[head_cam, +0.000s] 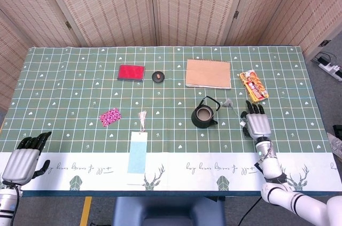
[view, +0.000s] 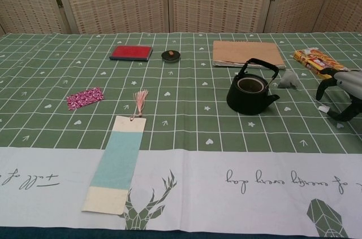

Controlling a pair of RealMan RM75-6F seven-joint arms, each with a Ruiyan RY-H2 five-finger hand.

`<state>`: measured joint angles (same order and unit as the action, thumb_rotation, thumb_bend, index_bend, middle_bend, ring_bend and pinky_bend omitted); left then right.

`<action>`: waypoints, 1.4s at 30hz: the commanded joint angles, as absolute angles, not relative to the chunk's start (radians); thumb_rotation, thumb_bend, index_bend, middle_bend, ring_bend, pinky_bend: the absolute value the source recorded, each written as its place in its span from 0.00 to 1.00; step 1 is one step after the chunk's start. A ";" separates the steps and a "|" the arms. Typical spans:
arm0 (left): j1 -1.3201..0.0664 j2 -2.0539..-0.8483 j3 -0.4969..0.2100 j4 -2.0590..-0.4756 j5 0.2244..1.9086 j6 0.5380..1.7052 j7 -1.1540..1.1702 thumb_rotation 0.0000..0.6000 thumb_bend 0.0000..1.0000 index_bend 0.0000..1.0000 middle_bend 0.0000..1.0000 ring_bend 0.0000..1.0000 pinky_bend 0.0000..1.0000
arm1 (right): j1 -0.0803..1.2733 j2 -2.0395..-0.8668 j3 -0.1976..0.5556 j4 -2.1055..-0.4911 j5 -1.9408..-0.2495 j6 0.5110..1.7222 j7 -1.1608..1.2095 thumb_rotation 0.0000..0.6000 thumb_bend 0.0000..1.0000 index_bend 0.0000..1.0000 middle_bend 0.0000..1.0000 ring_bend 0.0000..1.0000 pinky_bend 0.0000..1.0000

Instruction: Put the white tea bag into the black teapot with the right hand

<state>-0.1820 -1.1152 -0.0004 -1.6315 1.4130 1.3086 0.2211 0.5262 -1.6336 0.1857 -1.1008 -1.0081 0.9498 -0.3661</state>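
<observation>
White tea bag [head_cam: 228, 102] lies just upper left of the spread, empty right hand [head_cam: 256, 123], between it and the black teapot [head_cam: 204, 116].

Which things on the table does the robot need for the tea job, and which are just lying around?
Needed:
white tea bag
black teapot
right hand

Just lying around:
red case
brown notebook
snack packet
pink pouch
bookmark
small round teapot lid

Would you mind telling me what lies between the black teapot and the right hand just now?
The white tea bag lies off the black teapot, towards the right hand, with bare tablecloth around it. The chest view shows this best.
</observation>
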 commanded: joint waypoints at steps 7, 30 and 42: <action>-0.182 -1.116 -0.001 -1.632 1.411 1.308 0.224 1.00 0.38 0.00 0.09 0.16 0.14 | 0.527 -1.643 0.183 -1.087 -1.009 0.952 -0.373 1.00 0.42 0.39 0.00 0.00 0.00; -0.183 -1.114 0.000 -1.630 1.414 1.306 0.219 1.00 0.38 0.00 0.09 0.16 0.14 | 0.536 -1.675 0.189 -1.050 -1.007 0.947 -0.379 1.00 0.42 0.46 0.00 0.00 0.00; -0.183 -1.114 0.001 -1.629 1.419 1.307 0.216 1.00 0.38 0.00 0.09 0.15 0.14 | 0.537 -1.685 0.192 -1.035 -1.007 0.948 -0.382 1.00 0.42 0.52 0.00 0.00 0.00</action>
